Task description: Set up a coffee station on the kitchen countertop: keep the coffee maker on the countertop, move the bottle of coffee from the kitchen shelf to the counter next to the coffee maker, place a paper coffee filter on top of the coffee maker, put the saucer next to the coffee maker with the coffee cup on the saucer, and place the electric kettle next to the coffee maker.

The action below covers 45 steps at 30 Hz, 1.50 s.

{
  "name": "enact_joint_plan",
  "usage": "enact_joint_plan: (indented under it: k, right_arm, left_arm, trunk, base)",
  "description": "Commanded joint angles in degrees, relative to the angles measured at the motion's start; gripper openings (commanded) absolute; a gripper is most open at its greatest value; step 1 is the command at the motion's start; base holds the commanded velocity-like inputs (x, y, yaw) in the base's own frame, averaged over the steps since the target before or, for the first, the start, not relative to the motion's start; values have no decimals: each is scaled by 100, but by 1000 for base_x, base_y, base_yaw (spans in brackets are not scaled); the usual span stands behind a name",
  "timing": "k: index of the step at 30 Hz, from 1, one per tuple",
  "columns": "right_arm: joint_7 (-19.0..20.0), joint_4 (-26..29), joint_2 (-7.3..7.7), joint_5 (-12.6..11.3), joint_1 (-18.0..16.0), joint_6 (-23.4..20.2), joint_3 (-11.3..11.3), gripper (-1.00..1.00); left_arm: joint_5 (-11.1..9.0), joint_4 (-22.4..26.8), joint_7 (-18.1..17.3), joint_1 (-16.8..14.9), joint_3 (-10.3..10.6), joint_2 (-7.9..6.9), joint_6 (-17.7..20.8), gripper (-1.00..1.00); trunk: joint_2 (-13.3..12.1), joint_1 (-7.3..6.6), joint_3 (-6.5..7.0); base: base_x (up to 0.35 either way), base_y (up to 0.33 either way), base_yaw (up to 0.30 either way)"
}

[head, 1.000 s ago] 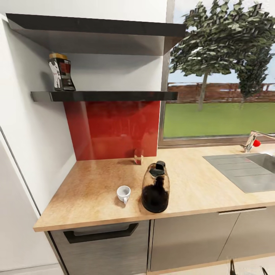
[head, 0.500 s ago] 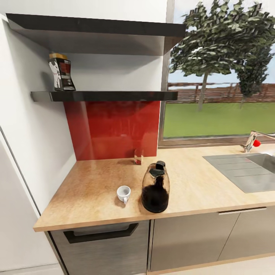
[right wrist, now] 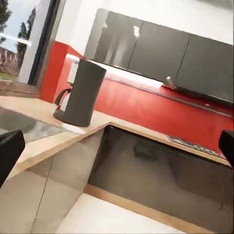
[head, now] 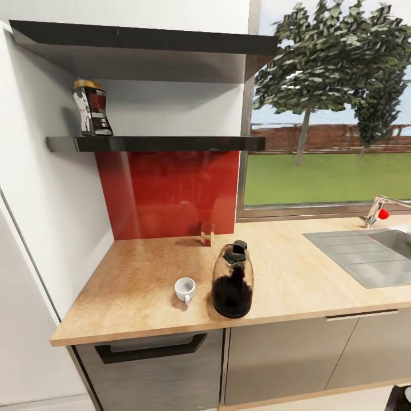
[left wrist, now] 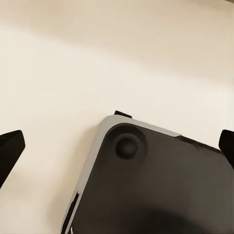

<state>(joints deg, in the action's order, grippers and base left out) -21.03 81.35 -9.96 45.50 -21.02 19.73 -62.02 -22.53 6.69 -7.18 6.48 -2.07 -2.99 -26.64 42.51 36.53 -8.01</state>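
The bottle of coffee [head: 91, 108] stands on the kitchen shelf [head: 160, 143], at its left end. On the counter [head: 297, 279] the coffee cup [head: 184, 289] sits just left of the electric kettle [head: 232, 280]. The coffee maker [right wrist: 83, 92] stands on another counter stretch. Both end effectors are spread wide and hold nothing.

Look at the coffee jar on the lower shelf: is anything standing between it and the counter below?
Nothing visible blocks it. The coffee jar stands alone at the left end of the lower shelf. The counter beneath is bare; the cup and kettle sit nearer the front edge, to the right.
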Motion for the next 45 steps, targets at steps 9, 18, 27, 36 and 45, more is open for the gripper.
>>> enact_joint_plan:
  k: [9,18,27,36,45]
  right_arm:
    - [291,433,1069,-2212,-300,-4355,2184,100]
    - [544,435,3107,-5101,-1589,-7338,2811,100]
    - [913,323,3435,-5915,-3394,-7973,4073,100]
    - [3039,-1643,3892,-5456,-5002,-7973,5132,100]
    - [4874,-4117,3419,-4077,-6020,-7973,7509,100]
  left_arm:
    - [-37,25,-90,3,-22,0,13,100]
    - [-42,27,-124,3,-22,-9,17,100]
    - [-68,144,-126,3,-30,61,47,100]
    - [-232,97,-126,3,-58,91,60,100]
    - [-429,175,-480,3,-43,303,39,100]
  trunk:
    - [6,2,-9]
    - [6,2,-9]
    - [6,2,-9]
    - [6,2,-9]
    - [6,2,-9]
  base:
    - [0,0,0]
    - [0,0,0]
    - [0,0,0]
    - [0,0,0]
    - [0,0,0]
